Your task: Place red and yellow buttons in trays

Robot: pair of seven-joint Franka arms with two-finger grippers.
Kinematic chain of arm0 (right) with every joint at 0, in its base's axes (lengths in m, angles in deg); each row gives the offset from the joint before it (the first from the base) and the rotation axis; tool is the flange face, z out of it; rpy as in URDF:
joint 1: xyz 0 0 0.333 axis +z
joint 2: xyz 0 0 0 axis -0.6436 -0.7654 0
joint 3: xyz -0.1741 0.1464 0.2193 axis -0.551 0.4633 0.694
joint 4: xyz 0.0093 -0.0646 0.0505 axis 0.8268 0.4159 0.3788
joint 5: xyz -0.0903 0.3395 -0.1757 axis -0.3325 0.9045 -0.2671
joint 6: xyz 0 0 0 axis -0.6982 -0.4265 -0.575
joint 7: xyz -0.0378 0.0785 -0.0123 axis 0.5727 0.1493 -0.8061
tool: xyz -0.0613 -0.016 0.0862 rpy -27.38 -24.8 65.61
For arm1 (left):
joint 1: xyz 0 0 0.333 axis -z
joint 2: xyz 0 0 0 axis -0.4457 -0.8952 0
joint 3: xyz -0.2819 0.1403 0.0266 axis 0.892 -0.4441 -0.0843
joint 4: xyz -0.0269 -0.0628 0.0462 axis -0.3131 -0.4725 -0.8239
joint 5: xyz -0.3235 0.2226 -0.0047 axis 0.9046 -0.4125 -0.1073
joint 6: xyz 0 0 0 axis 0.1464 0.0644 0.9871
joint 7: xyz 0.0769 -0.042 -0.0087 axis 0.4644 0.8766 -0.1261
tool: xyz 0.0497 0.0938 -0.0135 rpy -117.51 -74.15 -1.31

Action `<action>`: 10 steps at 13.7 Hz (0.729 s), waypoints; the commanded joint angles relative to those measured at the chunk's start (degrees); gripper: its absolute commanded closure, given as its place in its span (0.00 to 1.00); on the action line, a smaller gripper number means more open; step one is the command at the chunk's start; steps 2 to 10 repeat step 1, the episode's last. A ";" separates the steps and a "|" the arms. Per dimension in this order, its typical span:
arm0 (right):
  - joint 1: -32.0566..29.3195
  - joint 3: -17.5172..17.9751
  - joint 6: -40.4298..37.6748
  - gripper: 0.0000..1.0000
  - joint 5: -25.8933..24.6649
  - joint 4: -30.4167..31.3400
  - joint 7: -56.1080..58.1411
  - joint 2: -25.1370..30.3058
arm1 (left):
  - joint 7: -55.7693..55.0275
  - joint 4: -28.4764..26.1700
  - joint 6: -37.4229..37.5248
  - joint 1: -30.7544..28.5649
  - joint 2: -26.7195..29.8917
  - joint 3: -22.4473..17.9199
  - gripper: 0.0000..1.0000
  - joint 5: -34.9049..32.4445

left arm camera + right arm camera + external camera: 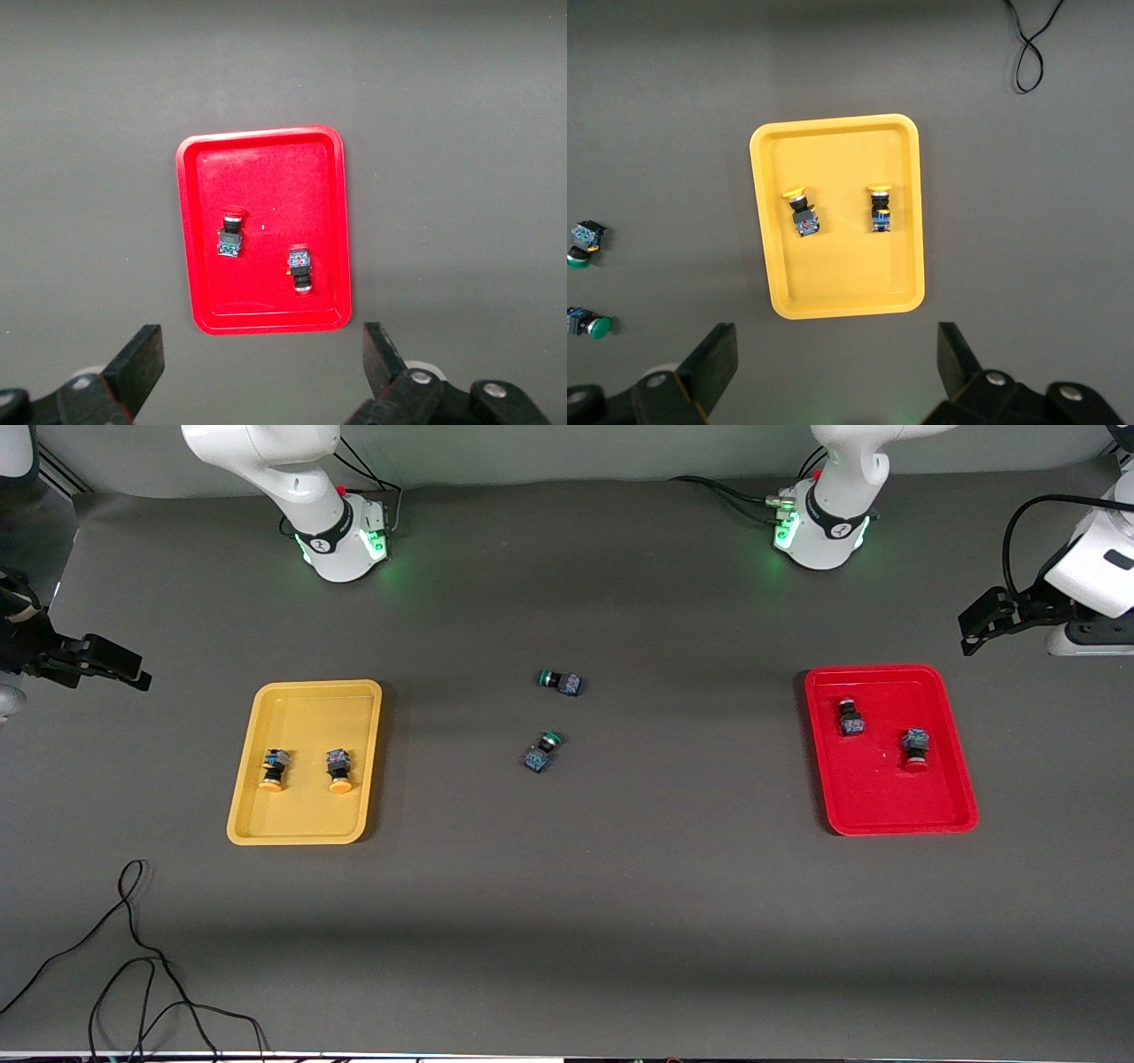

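Two yellow-capped buttons [274, 770] [338, 771] lie in the yellow tray [306, 717]. They also show in the right wrist view [802, 212] [880, 211], in that tray [837, 283]. Two red-capped buttons [851, 716] [915, 747] lie in the red tray [886, 797]. They also show in the left wrist view [231, 237] [301, 268], in that tray [266, 177]. My left gripper [979, 624] [262, 345] is open and empty, high over the table beside the red tray. My right gripper [124, 666] [835, 343] is open and empty, high beside the yellow tray.
Two green-capped buttons [560, 682] [541, 751] lie on the dark mat midway between the trays; they also show in the right wrist view [583, 241] [589, 325]. A loose black cable [133, 957] [1028, 53] lies near the front edge at the right arm's end.
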 commanded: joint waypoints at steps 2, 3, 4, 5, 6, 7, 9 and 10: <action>-0.11 0.24 -0.24 0.00 -1.25 0.22 1.20 0.83 | 0.00 1.00 0.94 0.39 -0.60 -0.20 0.00 0.20; -0.11 0.24 -0.24 0.00 -1.25 0.22 1.20 0.83 | 0.00 1.00 0.94 0.39 -0.60 -0.20 0.00 0.20; -0.11 0.24 -0.24 0.00 -1.25 0.22 1.20 0.83 | 0.00 1.00 0.94 0.39 -0.60 -0.20 0.00 0.20; -0.11 0.24 -0.24 0.00 -1.25 0.22 1.20 0.83 | 0.00 1.00 0.94 0.39 -0.60 -0.20 0.00 0.20; -0.11 0.24 -0.24 0.00 -1.25 0.22 1.20 0.83 | 0.00 1.00 0.94 0.39 -0.60 -0.20 0.00 0.20; -0.11 0.24 -0.24 0.00 -1.25 0.22 1.20 0.83 | 0.00 1.00 0.94 0.39 -0.60 -0.20 0.00 0.20; -0.11 0.24 -0.24 0.00 -1.25 0.22 1.20 0.83 | 0.00 1.00 0.94 0.39 -0.60 -0.20 0.00 0.20; -0.11 0.24 -0.24 0.00 -1.25 0.22 1.20 0.83 | 0.00 1.00 0.94 0.39 -0.60 -0.20 0.00 0.20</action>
